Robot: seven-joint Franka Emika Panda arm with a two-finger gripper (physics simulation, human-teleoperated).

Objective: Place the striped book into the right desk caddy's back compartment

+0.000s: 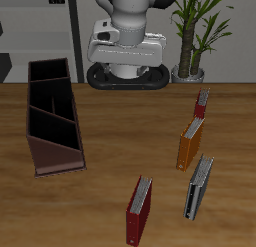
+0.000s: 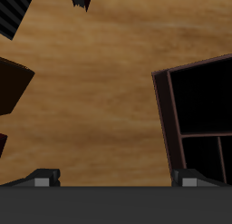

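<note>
The striped book, black with pale stripes, stands upright on the table near the front edge, beside the orange book. A striped corner of it shows in the wrist view. The right desk caddy, a long maroon-brown open box, lies on the other side of the table. Its cells run in a row from the table's back toward the front, and all look empty. It also shows in the wrist view. My gripper is open and empty, high above the bare table between the caddy and the books. It shows in the exterior view.
A dark-red book stands near the front edge, between the caddy and the striped book. A smaller dark-red book stands behind the orange one. A potted plant stands at the back beside the robot's base.
</note>
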